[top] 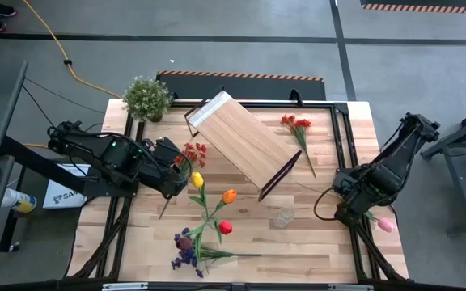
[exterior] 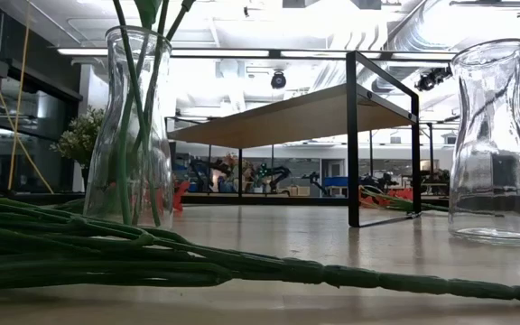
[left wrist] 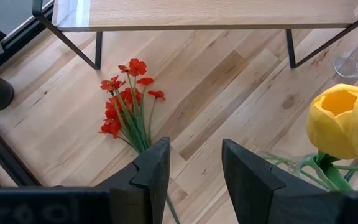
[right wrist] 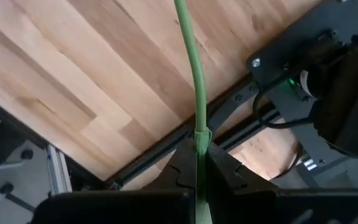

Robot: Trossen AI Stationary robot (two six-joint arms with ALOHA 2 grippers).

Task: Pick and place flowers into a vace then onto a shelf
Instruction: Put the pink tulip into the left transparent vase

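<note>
We see the right end effector (right wrist: 199, 163) pinching a stem (right wrist: 194, 81) at the tabletop's (top: 314, 242) right edge, bloom visible; the left end effector (left wrist: 194, 171) gapes over red sprays (left wrist: 126, 102).

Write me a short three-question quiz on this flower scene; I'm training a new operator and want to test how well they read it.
1. True or false: the right gripper is shut on a green stem.
2. Which flower stands beside the left gripper? A) yellow tulip B) pink tulip C) purple spray
3. Fill in: the red spray lies on the table in front of the ____ fingers.

Key: 1 true; 2 A; 3 left.
</note>
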